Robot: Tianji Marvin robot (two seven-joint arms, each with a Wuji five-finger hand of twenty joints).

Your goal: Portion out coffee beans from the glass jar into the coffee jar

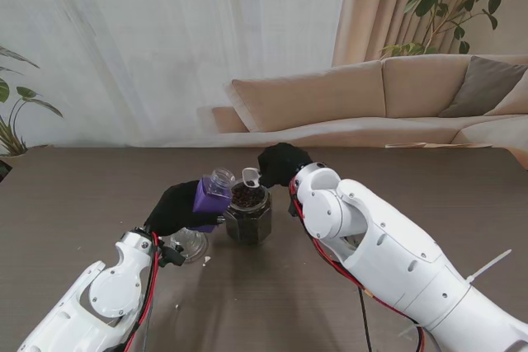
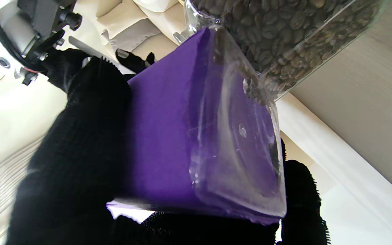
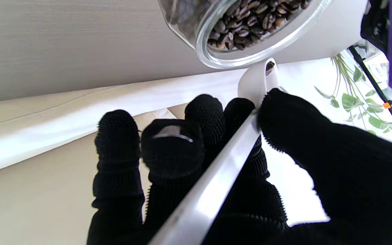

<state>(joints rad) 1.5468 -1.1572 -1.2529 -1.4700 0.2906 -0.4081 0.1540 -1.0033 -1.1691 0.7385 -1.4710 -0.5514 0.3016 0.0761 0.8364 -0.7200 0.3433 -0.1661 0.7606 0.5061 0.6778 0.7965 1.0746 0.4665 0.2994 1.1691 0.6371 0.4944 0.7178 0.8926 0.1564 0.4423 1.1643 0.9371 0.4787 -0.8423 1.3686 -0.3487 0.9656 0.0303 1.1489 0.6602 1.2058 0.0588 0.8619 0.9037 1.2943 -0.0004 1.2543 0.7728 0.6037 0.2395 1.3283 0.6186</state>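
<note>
step: scooping, judged | glass jar (image 1: 248, 212) of beans stood mid-table | purple-labelled coffee jar (image 1: 211, 197) gripped, tilted, by left hand (image 1: 176, 208) | white scoop (image 3: 213, 183) pinched by right hand (image 1: 281, 164) above the rim | next: scoop to be carried level to coffee jar mouth

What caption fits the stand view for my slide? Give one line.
Left hand tilts a purple-labelled jar beside the bean-filled glass jar while right hand holds a white scoop over it.

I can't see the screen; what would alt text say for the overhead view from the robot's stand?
Two black-gloved robot hands work over an open hexagonal glass jar of coffee beans on a brown table: the left hand tilts a purple-labelled clear jar toward it, the right hand holds a white scoop above.
</note>
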